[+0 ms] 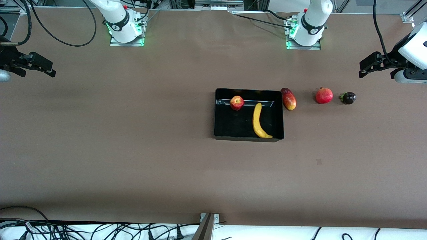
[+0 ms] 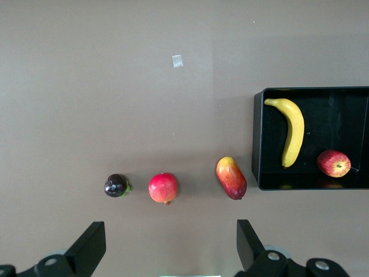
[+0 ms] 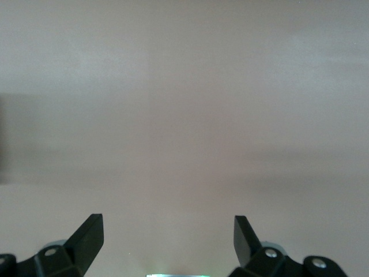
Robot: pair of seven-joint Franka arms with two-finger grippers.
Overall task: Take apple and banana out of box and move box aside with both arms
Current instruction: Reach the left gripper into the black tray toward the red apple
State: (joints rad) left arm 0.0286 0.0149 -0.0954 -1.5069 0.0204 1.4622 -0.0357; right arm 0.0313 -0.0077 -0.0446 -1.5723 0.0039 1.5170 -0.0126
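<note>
The black box (image 1: 233, 126) sits on the brown table, toward the left arm's end from the middle. The apple (image 1: 237, 102) and the banana (image 1: 257, 121) lie inside it. The left wrist view shows the box (image 2: 257, 138), the apple (image 2: 333, 163) and the banana (image 2: 294, 133) too. My left gripper (image 1: 363, 68) is open and empty, over the table at the left arm's end; it also shows in the left wrist view (image 2: 171, 231). My right gripper (image 1: 50, 69) is open and empty, over bare table at the right arm's end; it also shows in the right wrist view (image 3: 168, 225).
A mango (image 1: 289, 99) lies against the box's wall toward the left arm's end, then a pomegranate (image 1: 324, 95) and a dark mangosteen (image 1: 348, 98) in a row. In the left wrist view these are the mango (image 2: 230, 178), pomegranate (image 2: 163, 188) and mangosteen (image 2: 116, 185).
</note>
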